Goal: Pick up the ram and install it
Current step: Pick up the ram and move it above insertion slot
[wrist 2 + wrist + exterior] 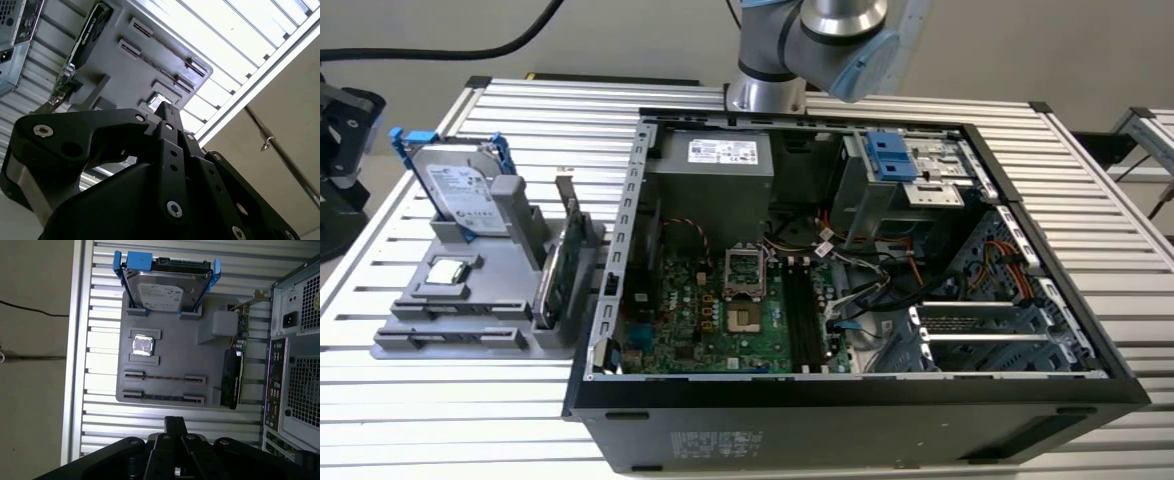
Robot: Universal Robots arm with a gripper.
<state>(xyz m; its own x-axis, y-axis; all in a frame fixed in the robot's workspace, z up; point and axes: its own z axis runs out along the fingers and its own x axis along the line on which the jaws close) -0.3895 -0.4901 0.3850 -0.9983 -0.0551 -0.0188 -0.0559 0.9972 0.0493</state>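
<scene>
Over on the exterior view's left, the grey holder (447, 335) sits on the tabletop (400, 400). The ram (164, 376) stands on edge in its slot, untouched. The tool (175, 422) hovers clear of it; it's clenched, empty. Best bet here: align along the stick, descend straight, grip mid-length. On the right is the open case (854, 388).

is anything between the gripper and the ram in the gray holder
Nothing visible. In the first wrist view the gripper hangs off one edge of the gray holder, and the ram sits on edge in the slot row nearest it, open above. The hard drive stands at the far end.
</scene>
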